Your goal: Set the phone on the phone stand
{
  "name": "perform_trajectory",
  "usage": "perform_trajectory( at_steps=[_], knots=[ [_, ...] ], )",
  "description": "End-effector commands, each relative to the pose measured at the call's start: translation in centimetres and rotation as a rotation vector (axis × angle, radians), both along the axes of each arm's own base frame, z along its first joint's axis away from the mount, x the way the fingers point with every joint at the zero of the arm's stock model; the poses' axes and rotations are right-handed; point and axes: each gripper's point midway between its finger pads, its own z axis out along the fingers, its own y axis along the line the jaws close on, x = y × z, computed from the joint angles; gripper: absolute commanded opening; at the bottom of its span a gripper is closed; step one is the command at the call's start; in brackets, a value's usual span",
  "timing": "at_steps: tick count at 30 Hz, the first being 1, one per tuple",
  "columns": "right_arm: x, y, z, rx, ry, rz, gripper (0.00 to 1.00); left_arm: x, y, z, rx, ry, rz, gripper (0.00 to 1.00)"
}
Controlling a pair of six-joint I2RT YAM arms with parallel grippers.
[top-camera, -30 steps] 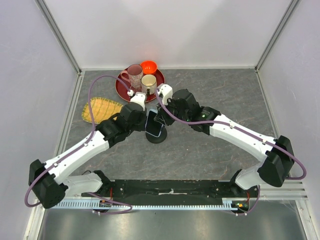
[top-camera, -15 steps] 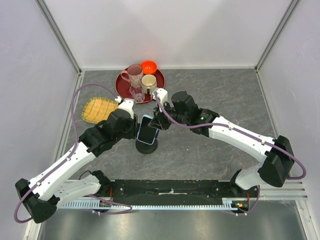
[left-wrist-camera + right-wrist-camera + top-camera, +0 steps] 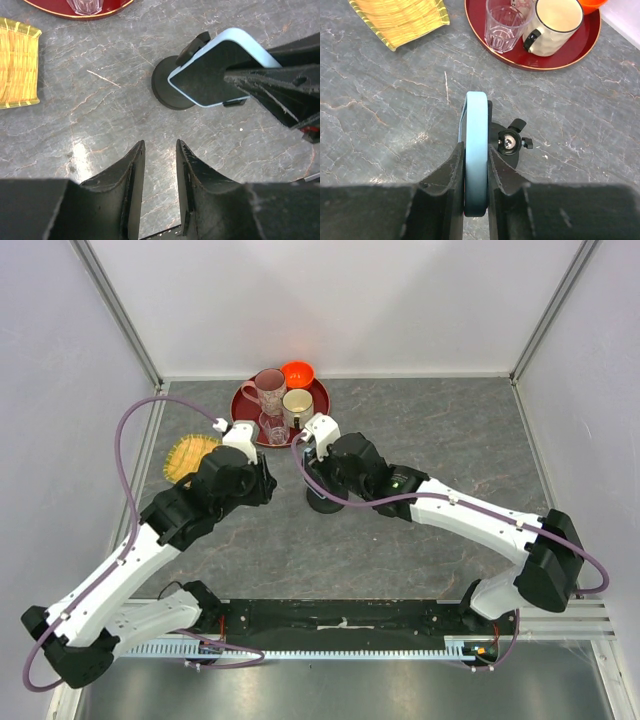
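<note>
The phone was clamped edgewise by the right gripper and held over the phone stand, near the counter's middle. The left gripper was kept empty, jaws slightly parted.

red tray (glass, mug aboard), yellow mat

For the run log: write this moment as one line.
left gripper: open, empty | right gripper: shut on phone | phone: over phone stand cradle, seating unclear | next: likely release
</note>
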Motion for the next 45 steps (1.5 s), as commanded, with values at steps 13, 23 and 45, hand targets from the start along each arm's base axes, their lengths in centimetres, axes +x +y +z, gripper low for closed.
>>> perform_trajectory(
  at_steps=[13,23,45],
  knots=[
    [1.6,-7.4,-4.5,-0.134,0.162,-0.203,0.48,-1.1,-0.4,1.8,-0.087,-0.113,-0.093,0.57],
    [1.8,-10.2,-2.1,-0.115,0.139,-0.235,0.72,3.1,-5.2,1.4,-0.138,-0.081,-0.307,0.60],
    [0.8,-11.0,2.8,0.250,0.126,-0.332,0.98,2.8,-9.1,0.8,-0.287,-0.068,-0.597,0.60]
  ],
)
